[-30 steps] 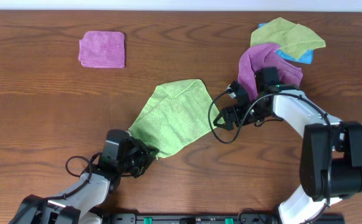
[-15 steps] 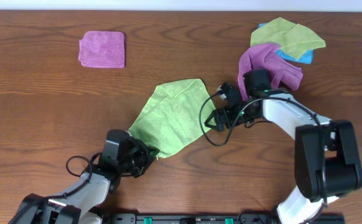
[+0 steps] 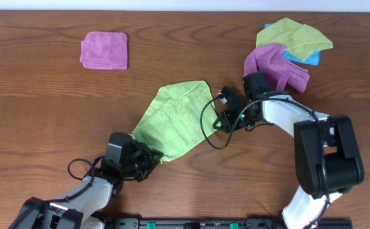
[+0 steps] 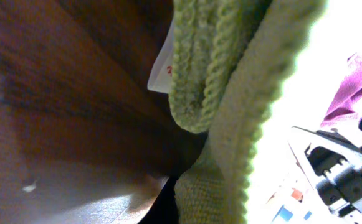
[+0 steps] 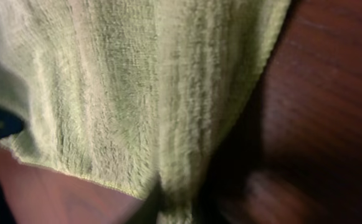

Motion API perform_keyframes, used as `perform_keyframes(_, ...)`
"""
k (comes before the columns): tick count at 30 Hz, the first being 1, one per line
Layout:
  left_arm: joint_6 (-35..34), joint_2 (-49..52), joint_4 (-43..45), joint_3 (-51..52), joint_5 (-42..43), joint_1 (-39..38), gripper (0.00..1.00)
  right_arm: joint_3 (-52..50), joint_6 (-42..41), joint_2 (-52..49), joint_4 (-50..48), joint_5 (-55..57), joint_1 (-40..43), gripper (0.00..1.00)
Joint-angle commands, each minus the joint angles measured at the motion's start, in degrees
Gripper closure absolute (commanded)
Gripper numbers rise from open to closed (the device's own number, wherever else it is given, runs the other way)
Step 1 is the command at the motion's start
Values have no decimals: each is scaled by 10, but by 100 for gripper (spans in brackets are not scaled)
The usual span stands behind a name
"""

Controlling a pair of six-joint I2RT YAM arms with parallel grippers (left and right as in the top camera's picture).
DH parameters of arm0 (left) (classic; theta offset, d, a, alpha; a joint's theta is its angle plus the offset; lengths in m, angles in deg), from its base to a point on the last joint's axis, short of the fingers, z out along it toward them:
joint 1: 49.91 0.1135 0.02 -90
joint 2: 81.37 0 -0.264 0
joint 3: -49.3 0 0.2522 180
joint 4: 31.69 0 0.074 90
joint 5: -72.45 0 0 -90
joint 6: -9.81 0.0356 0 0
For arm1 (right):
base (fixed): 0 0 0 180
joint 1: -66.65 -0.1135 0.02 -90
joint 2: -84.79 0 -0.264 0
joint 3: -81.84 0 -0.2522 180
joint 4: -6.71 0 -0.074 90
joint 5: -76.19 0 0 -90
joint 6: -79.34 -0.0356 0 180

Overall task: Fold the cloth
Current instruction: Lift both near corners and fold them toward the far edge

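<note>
I saw the cloth (image 3: 178,121) spread near the table's (image 3: 44,114) middle, left gripper (image 3: 151,159) clamped on its corner nearest the table's front edge, right gripper (image 3: 218,122) at its right edge, couldn't tell whether open or closed.

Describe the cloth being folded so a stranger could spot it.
Look at the middle of the wooden table. The lime-green cloth lies there alone and spread out, unlike the yellow-green one bunched with a purple cloth and a blue one at the far right.
</note>
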Motion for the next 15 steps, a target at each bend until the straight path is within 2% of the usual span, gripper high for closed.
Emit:
perform_keyframes(1,19,11,-7,3,0,2,94,-10,-16,-15,-8,33,-4,99)
perform_keyframes(8,42,11,-24,-91,4,43,94,28,-35,38,14,25,-4,99)
perform_keyframes(15,132,29,-156,-283,-17,120,94,85,-64,139,9,60,-4,99)
